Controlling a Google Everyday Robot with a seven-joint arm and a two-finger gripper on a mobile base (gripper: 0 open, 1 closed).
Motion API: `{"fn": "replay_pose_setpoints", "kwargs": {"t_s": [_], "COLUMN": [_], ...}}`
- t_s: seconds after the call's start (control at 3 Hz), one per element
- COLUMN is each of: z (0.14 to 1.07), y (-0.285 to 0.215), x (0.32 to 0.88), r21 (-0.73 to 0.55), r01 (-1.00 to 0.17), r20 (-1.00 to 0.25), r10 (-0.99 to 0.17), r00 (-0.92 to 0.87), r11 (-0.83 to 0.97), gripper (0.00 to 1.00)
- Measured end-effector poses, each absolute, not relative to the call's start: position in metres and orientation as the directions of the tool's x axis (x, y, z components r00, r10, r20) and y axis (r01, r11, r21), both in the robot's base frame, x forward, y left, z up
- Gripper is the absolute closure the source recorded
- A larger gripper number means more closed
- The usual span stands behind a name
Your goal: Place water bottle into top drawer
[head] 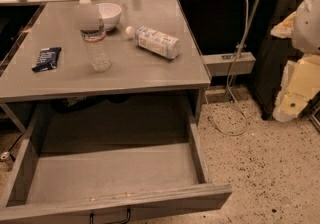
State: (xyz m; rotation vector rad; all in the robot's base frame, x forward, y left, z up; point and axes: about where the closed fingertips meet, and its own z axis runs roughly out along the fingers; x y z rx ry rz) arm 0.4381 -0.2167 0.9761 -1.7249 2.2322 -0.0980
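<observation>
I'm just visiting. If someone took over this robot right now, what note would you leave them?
The gripper is open at the view's right edge; nothing holds the water bottle, which stands upright on the table in front of the white bowl, apart from the labelled bottle lying on its side. The top drawer is pulled open and empty. Done: drawer open. Left: grasp the bottle, lower it into the drawer, release.

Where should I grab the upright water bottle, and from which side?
I'd grip the water bottle around its ribbed middle, below the red band, coming level from the front: it stands upright, with the bowl close behind and the labelled bottle lying to its right. The gripper hangs at the view's right edge, off the table.
</observation>
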Motion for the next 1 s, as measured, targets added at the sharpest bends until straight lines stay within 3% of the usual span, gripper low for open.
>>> {"fn": "replay_pose_setpoints", "kwargs": {"t_s": [1.0], "z": [0.955], "y": [-0.175], "x": [0.461], "r21": [-0.203], "r01": [-0.958], "r20": [-0.199], "r10": [-0.967], "r00": [-0.161], "r11": [0.202], "gripper": [0.00]}}
